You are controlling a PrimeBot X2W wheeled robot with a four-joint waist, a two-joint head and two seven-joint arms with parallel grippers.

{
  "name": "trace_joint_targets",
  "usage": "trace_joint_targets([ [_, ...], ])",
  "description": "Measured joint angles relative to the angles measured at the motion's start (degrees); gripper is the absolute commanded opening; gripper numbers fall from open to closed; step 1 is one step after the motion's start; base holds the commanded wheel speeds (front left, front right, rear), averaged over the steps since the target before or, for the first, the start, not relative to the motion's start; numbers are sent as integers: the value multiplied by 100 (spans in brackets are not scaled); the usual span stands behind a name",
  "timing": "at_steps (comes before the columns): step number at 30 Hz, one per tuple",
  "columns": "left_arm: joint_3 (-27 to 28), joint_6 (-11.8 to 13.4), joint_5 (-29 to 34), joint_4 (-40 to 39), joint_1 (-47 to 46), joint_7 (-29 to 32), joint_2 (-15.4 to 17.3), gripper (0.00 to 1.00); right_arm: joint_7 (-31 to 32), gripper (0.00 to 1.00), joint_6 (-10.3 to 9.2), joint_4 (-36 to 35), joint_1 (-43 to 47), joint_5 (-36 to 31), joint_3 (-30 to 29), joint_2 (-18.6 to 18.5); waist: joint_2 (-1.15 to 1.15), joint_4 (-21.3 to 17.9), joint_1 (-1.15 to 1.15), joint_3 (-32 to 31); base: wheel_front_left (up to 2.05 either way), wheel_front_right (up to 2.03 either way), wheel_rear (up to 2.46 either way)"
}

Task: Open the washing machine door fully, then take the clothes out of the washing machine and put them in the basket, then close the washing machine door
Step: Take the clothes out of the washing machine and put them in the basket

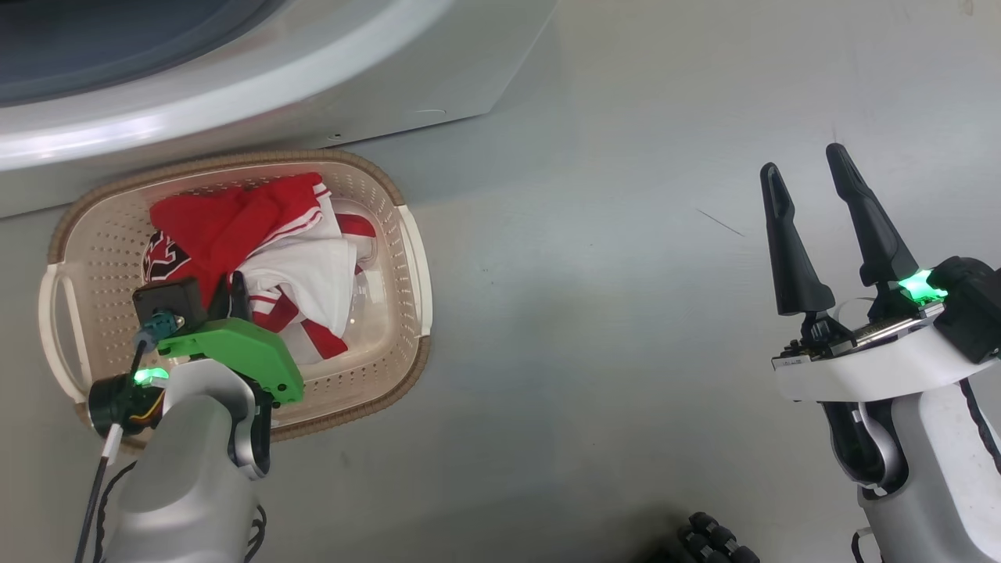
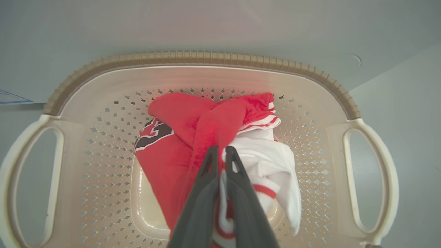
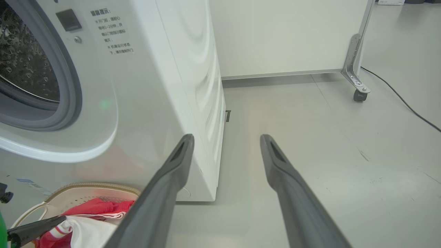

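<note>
The cream basket (image 1: 102, 258) (image 2: 206, 57) (image 3: 89, 187) stands on the floor right in front of the white washing machine (image 1: 235, 86) (image 3: 155, 86). Red and white clothes (image 1: 235, 223) (image 2: 179, 162) (image 3: 100, 208) lie piled in it. My left gripper (image 1: 235, 291) (image 2: 220, 151) reaches down into the basket, shut on a fold of the red cloth at the top of the pile. Off to the right, my right gripper (image 1: 803, 160) (image 3: 226, 137) hangs open over bare floor, holding nothing. The steel drum (image 3: 24, 65) mouth stands uncovered. The washing machine door is out of view.
Grey floor stretches to the right of the basket and machine. A white panel on a caster (image 3: 360, 94) stands behind, with a black cable (image 3: 399, 100) running across the floor. A ribbed black part (image 1: 712, 539) shows at the bottom edge.
</note>
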Motion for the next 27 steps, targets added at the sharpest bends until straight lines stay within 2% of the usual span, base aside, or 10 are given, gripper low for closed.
trace_joint_targets([
  [1, 0, 1, -35, 49, -14, 0, 0, 0, 0, 100, 0, 9, -9, 0, 8, -1, 0, -6, 0, 9, 0, 0, 0],
  [4, -5, 0, -127, 207, -66, -5, -2, 20, 0, 100, 0, 37, -40, 0, 24, -1, 0, -11, 0, 14, 0, 0, 0],
  [5, -7, 0, -170, 249, -83, -12, -2, 37, 0, 100, 0, 49, -59, 0, 31, -1, 0, -10, 0, 11, 0, 0, 0],
  [6, -19, 0, -193, 319, -102, -58, -2, 47, 0, 100, 0, 73, -77, 0, 37, 0, 0, -10, 0, 2, 0, 0, 0],
  [7, -18, 0, -229, 374, -111, -62, -2, 87, -1, 100, 0, 91, -81, 0, 41, 0, 0, -10, 0, -14, 0, 0, 0],
  [9, -43, 0, -310, 464, -126, -121, -2, 100, 0, 100, 0, 118, -81, 0, 40, 0, 0, -7, 0, -50, 0, 0, 0],
  [27, -108, 0, -313, 753, -113, -465, -9, 100, 0, 100, 0, 398, -21, -165, 11, -25, 0, 127, 0, -616, 0, 0, 0],
])
